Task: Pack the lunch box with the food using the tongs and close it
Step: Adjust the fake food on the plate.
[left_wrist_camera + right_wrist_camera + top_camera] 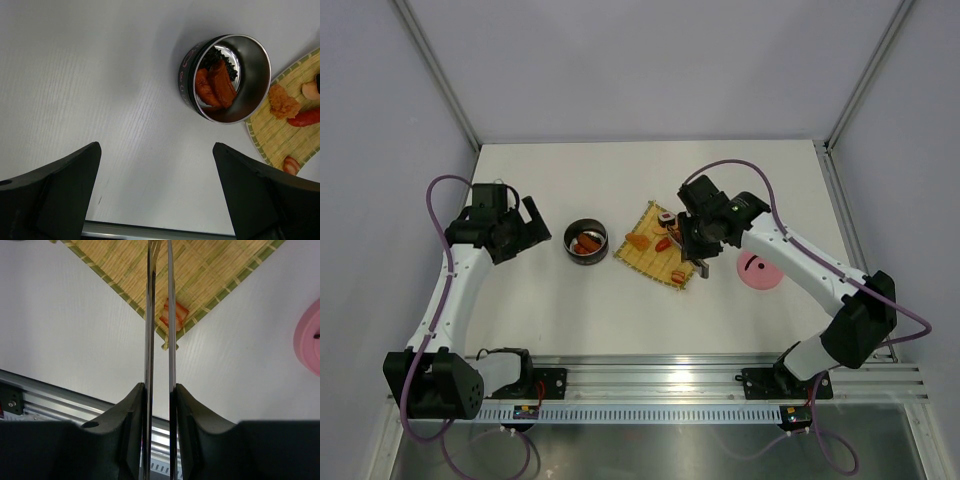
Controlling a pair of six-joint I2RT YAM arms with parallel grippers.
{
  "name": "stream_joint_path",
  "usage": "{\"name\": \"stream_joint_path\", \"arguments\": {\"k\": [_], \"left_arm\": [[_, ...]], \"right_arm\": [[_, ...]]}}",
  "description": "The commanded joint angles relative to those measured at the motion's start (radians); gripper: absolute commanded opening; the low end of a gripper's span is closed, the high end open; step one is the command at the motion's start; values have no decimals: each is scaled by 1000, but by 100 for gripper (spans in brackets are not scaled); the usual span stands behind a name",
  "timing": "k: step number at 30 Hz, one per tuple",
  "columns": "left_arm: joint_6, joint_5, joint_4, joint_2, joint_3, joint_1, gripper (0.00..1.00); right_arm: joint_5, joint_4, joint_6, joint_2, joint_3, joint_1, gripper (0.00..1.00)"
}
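From above, your right gripper hangs over the mat, tongs pinched in it. The tin sits left of the mat, nearer the left gripper.

Left wrist: those jaws stand spread wide and empty, tin ahead and right, sausages already inside.

Right wrist: the tongs run straight ahead, a red-orange piece at the mat's near corner showing between their arms; tips out of frame.
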Motion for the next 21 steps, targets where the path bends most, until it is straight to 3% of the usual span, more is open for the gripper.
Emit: {"name": "stream_joint_path", "arguments": {"k": [1, 6, 12, 21], "left_arm": [[0, 17, 42, -4, -8, 5, 99], [3, 17, 35, -12, -8, 5, 99], [10, 10, 27, -27, -11, 5, 99], [9, 11, 29, -36, -20, 5, 99]], "right_arm": [[101, -22, -2, -56, 38, 6, 37], [133, -8, -28, -21, 57, -40, 38], [166, -13, -65, 42, 78, -66, 47], [153, 15, -96, 68, 84, -102, 49]]}}
